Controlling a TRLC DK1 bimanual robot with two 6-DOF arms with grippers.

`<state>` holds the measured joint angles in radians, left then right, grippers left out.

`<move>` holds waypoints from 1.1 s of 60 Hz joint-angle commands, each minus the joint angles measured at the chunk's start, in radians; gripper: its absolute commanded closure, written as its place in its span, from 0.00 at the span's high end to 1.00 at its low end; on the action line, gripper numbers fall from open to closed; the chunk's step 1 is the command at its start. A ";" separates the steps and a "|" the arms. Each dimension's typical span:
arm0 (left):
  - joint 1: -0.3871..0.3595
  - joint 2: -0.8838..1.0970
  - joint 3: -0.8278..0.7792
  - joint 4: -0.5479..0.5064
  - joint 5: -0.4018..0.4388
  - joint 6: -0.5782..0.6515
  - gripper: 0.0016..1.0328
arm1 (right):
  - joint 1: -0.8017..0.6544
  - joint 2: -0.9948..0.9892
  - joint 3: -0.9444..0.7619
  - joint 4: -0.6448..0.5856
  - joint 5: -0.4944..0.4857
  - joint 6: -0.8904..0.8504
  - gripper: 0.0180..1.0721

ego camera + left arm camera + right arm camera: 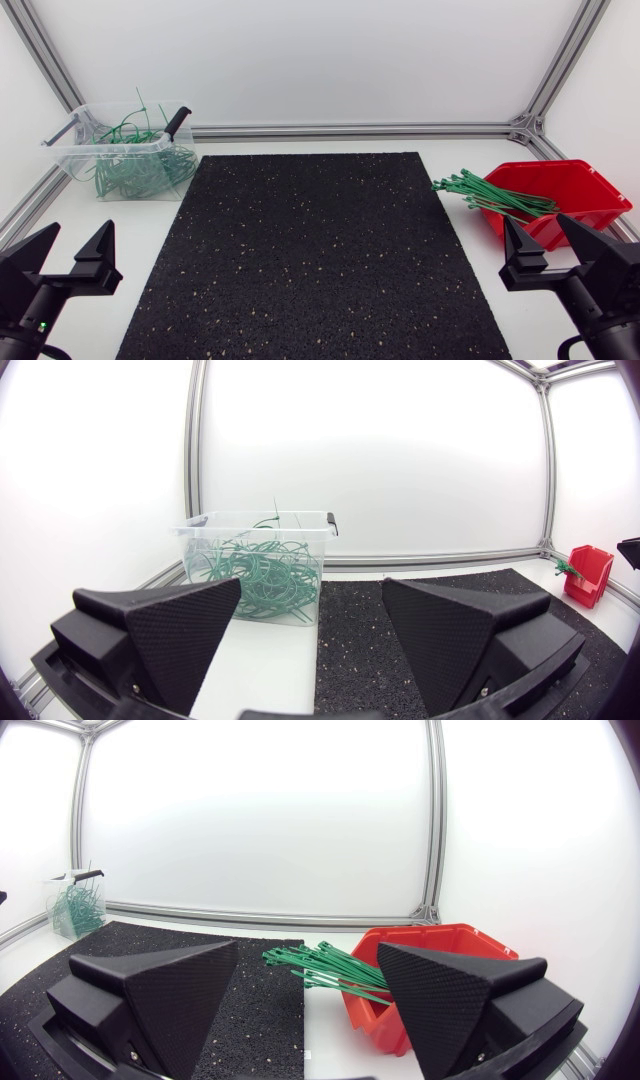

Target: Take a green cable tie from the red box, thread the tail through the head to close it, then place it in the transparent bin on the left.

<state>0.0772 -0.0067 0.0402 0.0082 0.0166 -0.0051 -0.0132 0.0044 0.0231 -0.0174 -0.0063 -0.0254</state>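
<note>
Right claw (pixel 536 240) wide open, empty, nearer arm: green ties (pixel 490 195) just ahead in red box (pixel 580 185), long axis pointing toward mat (pixel 300 260), ends overhanging. Left claw (pixel 80 242) open, in front of clear bin (pixel 68 158).

The black speckled rubber mat (pixel 310 255) lies open between a transparent plastic bin (pixel 72 158) far left and a red plastic box (pixel 580 190) right, whose green cable ties (pixel 490 195) jut toward it.

Green ties (pixel 493 196) overhang red box (pixel 592 214); transparent bin (pixel 100 146) part-filled.
</note>
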 commanded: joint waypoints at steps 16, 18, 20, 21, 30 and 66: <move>-0.004 -0.004 -0.039 -0.027 -0.004 -0.026 0.96 | 0.001 -0.012 -0.025 0.020 0.003 0.024 0.97; -0.004 -0.004 -0.039 -0.027 -0.004 -0.026 0.96 | -0.001 -0.012 -0.020 0.022 0.003 0.024 0.97; -0.004 -0.004 -0.039 -0.027 -0.004 -0.026 0.96 | -0.002 -0.012 -0.014 0.022 0.003 0.025 0.97; -0.004 -0.004 -0.039 -0.027 -0.004 -0.026 0.96 | -0.004 -0.012 -0.011 0.019 0.003 0.028 0.97; -0.004 -0.004 -0.039 -0.027 -0.004 -0.026 0.96 | -0.007 -0.011 0.069 -0.021 0.003 0.071 0.97; 0.006 -0.004 -0.039 -0.025 -0.004 -0.026 0.96 | -0.103 0.707 0.692 -0.205 -0.004 0.051 0.96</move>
<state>0.0772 -0.0067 0.0402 0.0082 0.0166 -0.0051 -0.0849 0.5907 0.6067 -0.1684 -0.0029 0.0486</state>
